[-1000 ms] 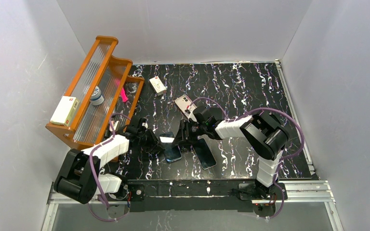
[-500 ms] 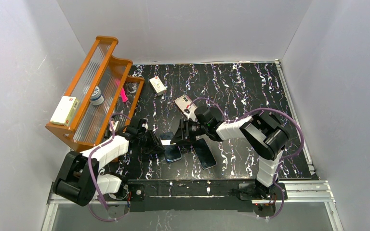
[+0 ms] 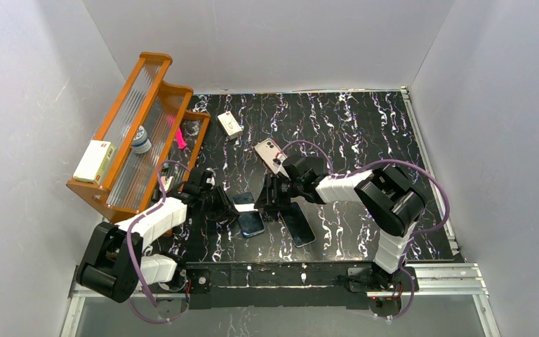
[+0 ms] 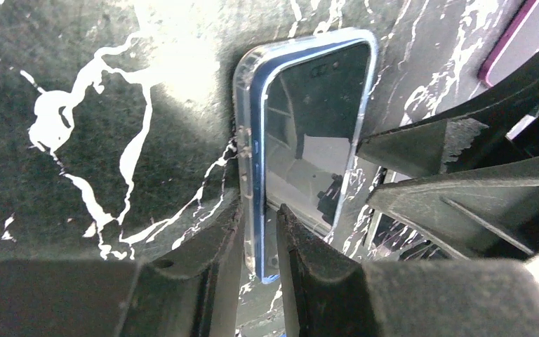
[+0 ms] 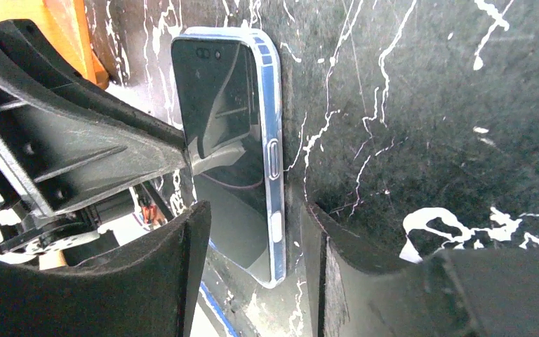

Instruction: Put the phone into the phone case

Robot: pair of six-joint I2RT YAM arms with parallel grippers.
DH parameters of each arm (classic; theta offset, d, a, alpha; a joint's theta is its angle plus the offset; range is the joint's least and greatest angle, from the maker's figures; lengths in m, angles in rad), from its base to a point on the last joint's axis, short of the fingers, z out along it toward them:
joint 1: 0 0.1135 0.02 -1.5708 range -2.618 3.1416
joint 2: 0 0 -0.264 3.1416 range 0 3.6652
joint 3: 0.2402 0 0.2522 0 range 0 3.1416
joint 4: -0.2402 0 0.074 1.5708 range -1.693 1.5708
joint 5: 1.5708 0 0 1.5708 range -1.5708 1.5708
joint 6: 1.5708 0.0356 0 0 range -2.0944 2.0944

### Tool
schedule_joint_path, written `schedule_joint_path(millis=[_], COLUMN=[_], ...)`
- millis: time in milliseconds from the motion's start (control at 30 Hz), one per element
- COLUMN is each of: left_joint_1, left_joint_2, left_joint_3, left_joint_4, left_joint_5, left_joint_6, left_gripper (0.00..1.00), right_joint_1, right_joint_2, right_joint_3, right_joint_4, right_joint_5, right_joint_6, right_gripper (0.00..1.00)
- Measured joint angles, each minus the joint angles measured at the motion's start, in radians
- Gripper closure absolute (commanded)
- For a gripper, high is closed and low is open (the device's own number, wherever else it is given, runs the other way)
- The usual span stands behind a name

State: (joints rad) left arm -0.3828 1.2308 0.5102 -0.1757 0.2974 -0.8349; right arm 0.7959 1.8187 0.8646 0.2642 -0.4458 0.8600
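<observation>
A dark phone with a blue edge (image 3: 250, 219) lies face up in a clear phone case on the black marbled table, between my two grippers. In the left wrist view the phone (image 4: 316, 126) sits inside the clear case (image 4: 241, 140). My left gripper (image 4: 260, 235) is slightly open, closing on the case's side wall and the phone's blue edge; in the top view it (image 3: 230, 210) is at the phone's left side. My right gripper (image 5: 253, 246) is open, its fingers standing on either side of the phone's (image 5: 221, 105) near corner without touching the case (image 5: 274, 140). In the top view it (image 3: 265, 203) is at the phone's right side.
A second dark phone (image 3: 299, 225) lies just right of the cased one. A pale phone (image 3: 269, 154) and a small white box (image 3: 229, 124) lie farther back. An orange rack (image 3: 137, 126) with a white box and a cup stands at the left.
The right gripper has shifted slightly right and back from the phone. The left gripper and the cased phone have hardly moved.
</observation>
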Motion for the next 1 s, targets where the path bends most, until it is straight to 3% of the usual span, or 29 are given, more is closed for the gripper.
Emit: schedule_joint_path(millis=[333,633,1000], left_joint_1=[0.000,0.009,0.029], left_joint_2=[0.023,0.018,-0.019], left_joint_3=[-0.011,-0.030,-0.061], left_joint_4=[0.036,0.064,0.063], left_joint_5=[0.002,0.025,0.058], left_joint_6=[-0.010,-0.032,-0.041], left_gripper=[0.92,0.97,0.96], right_joint_1=[0.039,0.048,0.018], right_joint_2=[0.020,0.035,0.048], right_joint_3=[0.059,0.075,-0.008], right_joint_4=[-0.032,-0.021,0.215], right_joint_5=[0.050,0.033,-0.077], right_joint_6=[-0.018,0.016,0.149], right_gripper=[0.35,0.36,0.39])
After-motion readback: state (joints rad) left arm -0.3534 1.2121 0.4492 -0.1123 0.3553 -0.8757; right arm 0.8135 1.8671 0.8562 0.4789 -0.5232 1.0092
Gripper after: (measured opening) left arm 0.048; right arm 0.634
